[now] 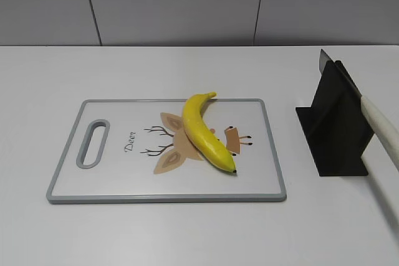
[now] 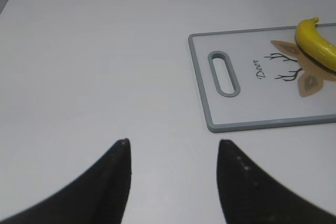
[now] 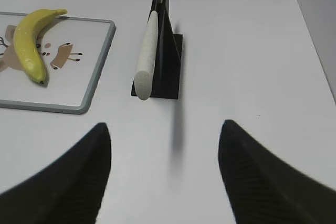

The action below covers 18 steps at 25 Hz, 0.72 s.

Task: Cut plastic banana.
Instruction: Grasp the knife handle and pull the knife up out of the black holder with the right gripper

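Plastic banana (image 1: 204, 131) whole, lying on cutting board (image 1: 112, 182), roughly centre, over the deer print. Stem end toward far edge of board, dark tip toward near edge, curve bowing left in exterior view. Nothing touching it.

Board flat on white counter (image 1: 187, 235), grey rim, handle slot (image 1: 93, 143) at left end.

Knife (image 1: 381, 126) to right of board, well apart from banana, blade slotted in black stand (image 1: 333, 132), pale handle sloping out toward camera. In right wrist view handle points toward camera, stand just beyond board's right edge.

Left pincer (image 2: 173, 148): fingers spread apart, holding nothing, over bare counter near board's handle end, off the board. Banana just visible at right edge of that view.

Right pincer (image 3: 163, 129): fingers spread apart, holding nothing, over counter in front of knife stand, not touching handle.

Neither arm visible in exterior view.
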{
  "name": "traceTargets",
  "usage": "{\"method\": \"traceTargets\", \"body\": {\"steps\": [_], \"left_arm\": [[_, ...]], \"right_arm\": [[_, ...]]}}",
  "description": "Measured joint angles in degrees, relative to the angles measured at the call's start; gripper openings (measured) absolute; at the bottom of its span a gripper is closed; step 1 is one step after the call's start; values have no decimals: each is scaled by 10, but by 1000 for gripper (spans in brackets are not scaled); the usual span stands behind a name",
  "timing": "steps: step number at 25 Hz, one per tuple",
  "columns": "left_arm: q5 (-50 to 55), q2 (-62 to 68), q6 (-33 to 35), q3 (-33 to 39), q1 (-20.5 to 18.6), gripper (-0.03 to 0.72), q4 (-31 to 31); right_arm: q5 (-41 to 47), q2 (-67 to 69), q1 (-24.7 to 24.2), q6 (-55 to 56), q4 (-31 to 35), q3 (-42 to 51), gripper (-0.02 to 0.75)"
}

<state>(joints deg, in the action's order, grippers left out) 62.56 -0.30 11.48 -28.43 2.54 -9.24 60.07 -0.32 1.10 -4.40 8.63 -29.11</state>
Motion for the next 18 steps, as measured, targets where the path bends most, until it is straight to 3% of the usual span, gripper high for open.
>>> {"method": "traceTargets", "body": {"steps": [18], "left_arm": [[0, 0, 0, 0, 0, 520, 0]], "right_arm": [[0, 0, 0, 0, 0, 0, 500]]}}
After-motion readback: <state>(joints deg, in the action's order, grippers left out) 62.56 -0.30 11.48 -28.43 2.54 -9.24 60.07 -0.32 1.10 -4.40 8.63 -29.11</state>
